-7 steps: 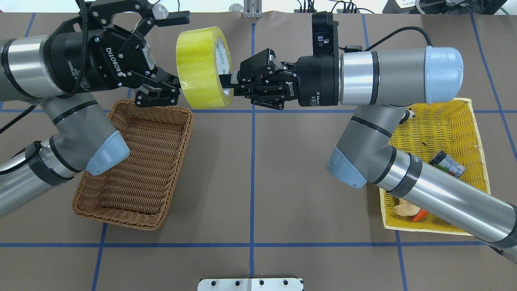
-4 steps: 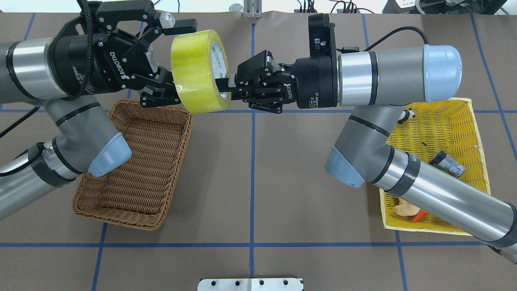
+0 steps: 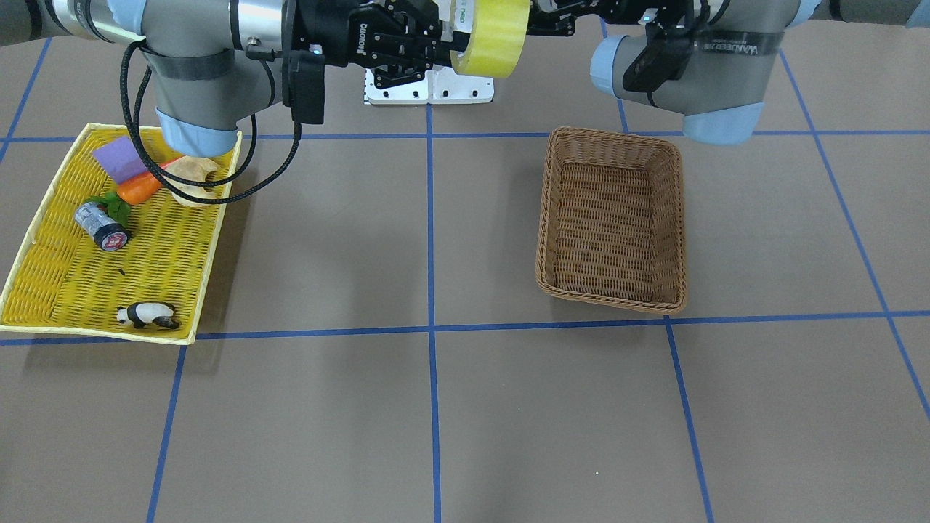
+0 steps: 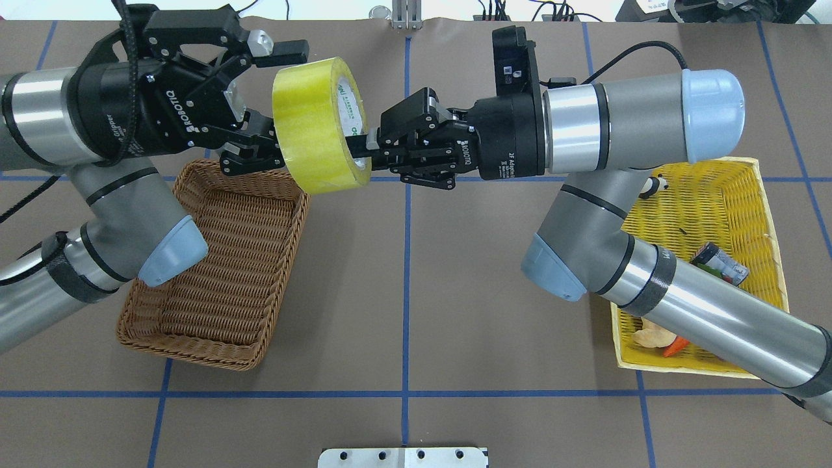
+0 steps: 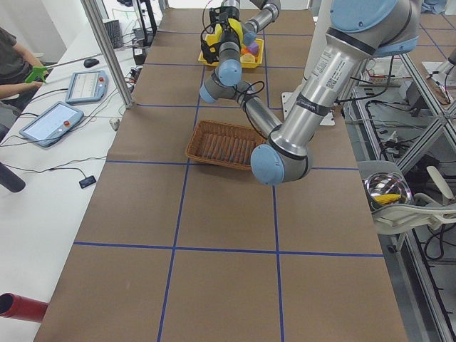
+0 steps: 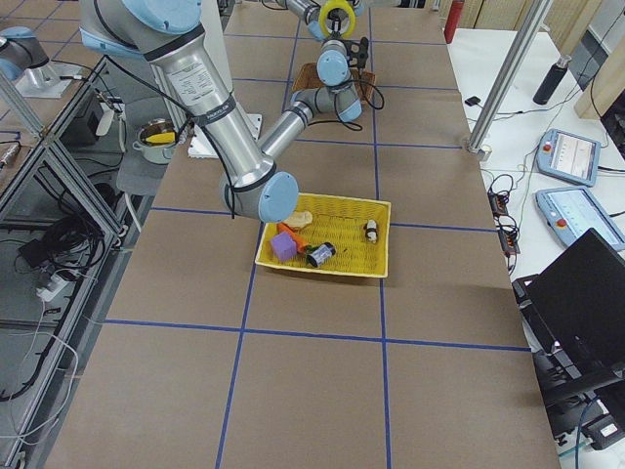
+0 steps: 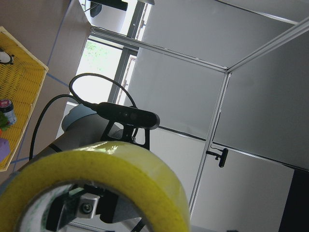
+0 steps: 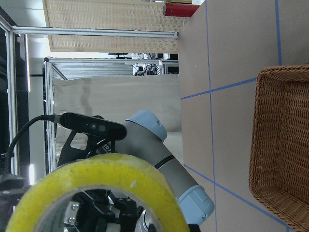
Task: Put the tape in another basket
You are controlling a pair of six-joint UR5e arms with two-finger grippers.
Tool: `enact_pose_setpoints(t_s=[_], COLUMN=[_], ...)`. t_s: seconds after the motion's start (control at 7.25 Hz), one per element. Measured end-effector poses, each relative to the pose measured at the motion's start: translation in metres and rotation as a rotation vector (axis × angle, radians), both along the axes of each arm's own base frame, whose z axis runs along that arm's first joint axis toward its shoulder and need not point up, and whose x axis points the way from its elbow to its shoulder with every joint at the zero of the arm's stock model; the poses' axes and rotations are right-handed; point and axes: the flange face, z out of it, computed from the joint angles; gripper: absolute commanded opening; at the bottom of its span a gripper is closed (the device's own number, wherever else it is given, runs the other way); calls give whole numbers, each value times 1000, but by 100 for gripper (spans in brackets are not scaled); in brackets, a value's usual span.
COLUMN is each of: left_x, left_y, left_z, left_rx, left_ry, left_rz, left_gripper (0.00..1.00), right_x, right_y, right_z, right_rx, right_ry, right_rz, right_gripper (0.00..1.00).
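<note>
The yellow tape hangs in the air to the right of the brown wicker basket. My right gripper is shut on the roll's wall, with one finger inside the white core. My left gripper is open; its jaws straddle the roll from the other side, one at its far side and one nearer me. I cannot tell whether they touch it. In the front view the tape sits between both grippers at the top edge. It fills the bottom of the left wrist view and the right wrist view.
A shallow yellow tray at my right holds a small can, a carrot, a purple block and a panda figure. My right forearm crosses above it. The brown basket holds nothing. A metal plate lies at the near edge.
My right gripper has carried the tape a little nearer to me. My left gripper's jaws now reach further along the roll, and the gap between them looks narrower.
</note>
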Motion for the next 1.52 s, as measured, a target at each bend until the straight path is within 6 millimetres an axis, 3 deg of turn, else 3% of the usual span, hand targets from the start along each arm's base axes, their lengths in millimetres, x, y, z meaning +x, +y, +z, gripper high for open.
enact_pose_setpoints(t_s=[0.28,0.41,0.55,0.69,1.24,1.52], left_x=[-2,-3,-4,-5,-8,-15], left_y=[2,3,3,5,7,7], left_z=[0,-1,-1,-3,-4,-2], left_rx=[6,7,9,12,15,18], left_ry=[4,7,10,14,16,17], left_rz=[-1,-1,-2,-2,-3,-14], left_gripper=[22,16,6,3,0,0], right_x=[1,1,1,2,6,18], right_y=[0,0,0,0,-1,-4], right_z=[-1,-2,-4,-7,-10,16], right_rx=[1,-1,-9,-24,-40,-29], right_ry=[-3,-3,-6,-10,-21,-29], right_rz=[-2,-4,-10,-20,-25,-12], right_gripper=[0,27,74,100,100,100])
